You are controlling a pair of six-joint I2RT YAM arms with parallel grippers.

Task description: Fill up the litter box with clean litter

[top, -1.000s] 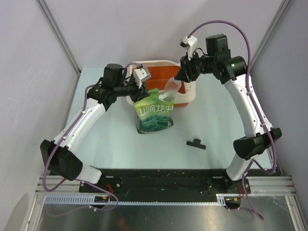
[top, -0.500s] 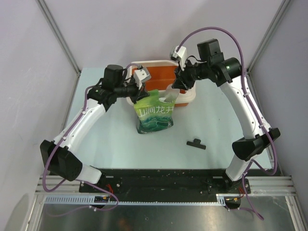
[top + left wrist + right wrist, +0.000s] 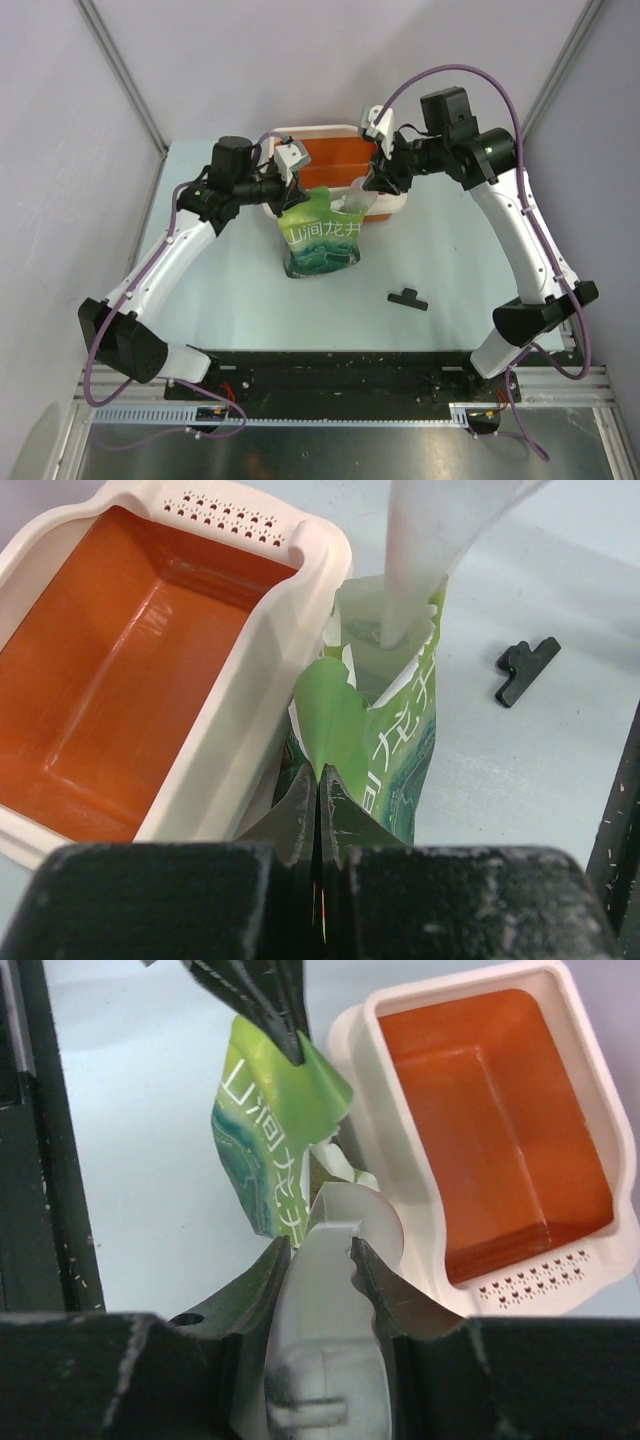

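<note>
Top external: the litter box [image 3: 335,158] sits far-centre on the table [image 3: 460,250], long axis left-right, its orange floor bare. No clean litter shows anywhere, and the green pouch [image 3: 320,240] stands upright, touching the box's near rim. The left claw [image 3: 318,785] is pressed together on the pouch's torn top flap, and the right claw [image 3: 318,1250] pinches a white piece [image 3: 330,1300] that reaches into the pouch mouth. Judgement: the box lies just beyond both claws, so the contents need only cross that near rim, with the right claw nearer the perforated end.
</note>
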